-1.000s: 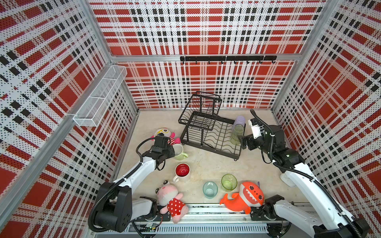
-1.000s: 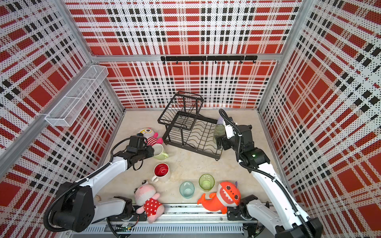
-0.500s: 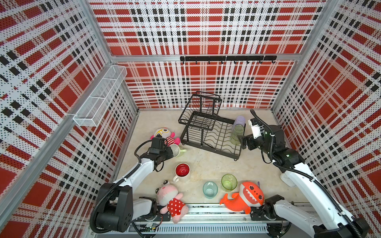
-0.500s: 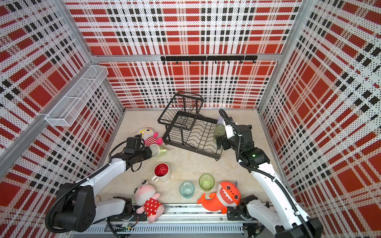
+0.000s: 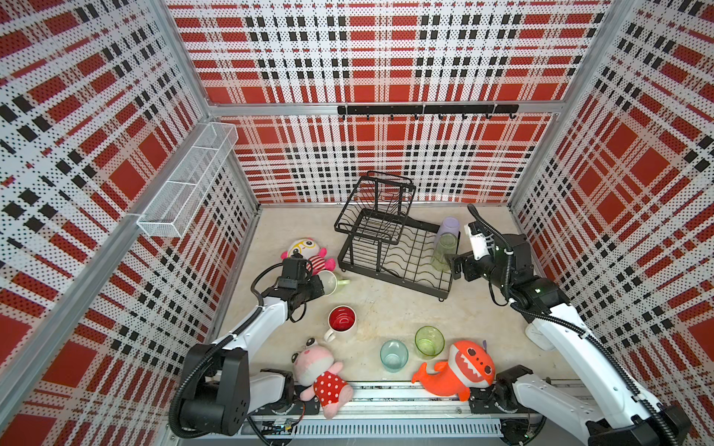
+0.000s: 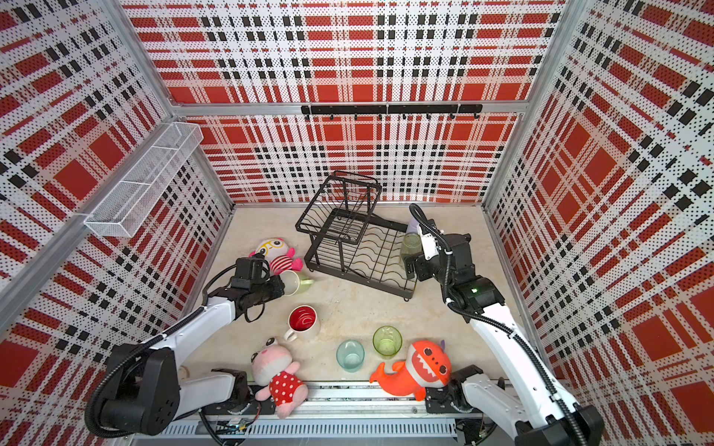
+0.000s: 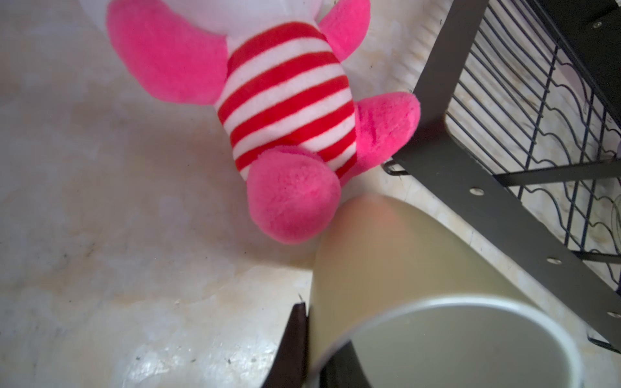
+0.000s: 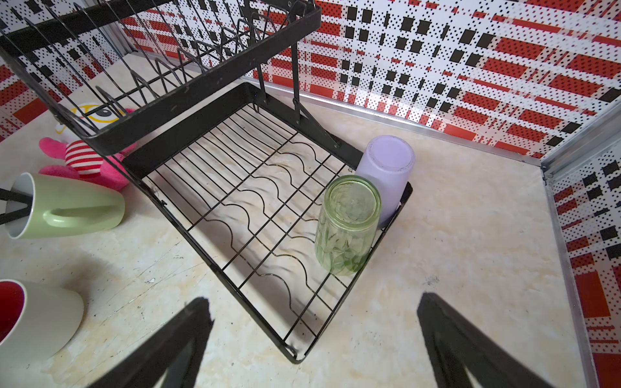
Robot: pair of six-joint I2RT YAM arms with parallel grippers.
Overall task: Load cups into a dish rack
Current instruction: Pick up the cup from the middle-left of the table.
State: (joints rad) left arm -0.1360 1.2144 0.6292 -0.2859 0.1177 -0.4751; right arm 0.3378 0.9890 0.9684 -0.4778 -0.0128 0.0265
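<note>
Left wrist view has the left gripper (image 7: 319, 339) clamped on the rim of the pale green mug (image 7: 403, 262), which lies on its side beside the dish rack (image 7: 470, 188). Over at the rack's far end, the right gripper (image 8: 314, 300) gapes wide and empty near the upturned tall green glass (image 8: 347, 225) in the base.

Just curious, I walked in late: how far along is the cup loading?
Two of six done: the lilac tumbler and tall green glass stand inverted in the dish rack. In hand: the left gripper pinches the rim of the pale green mug; the right gripper is open, empty. Left on the table: white mug with red inside, teal glass, short green glass.
</note>
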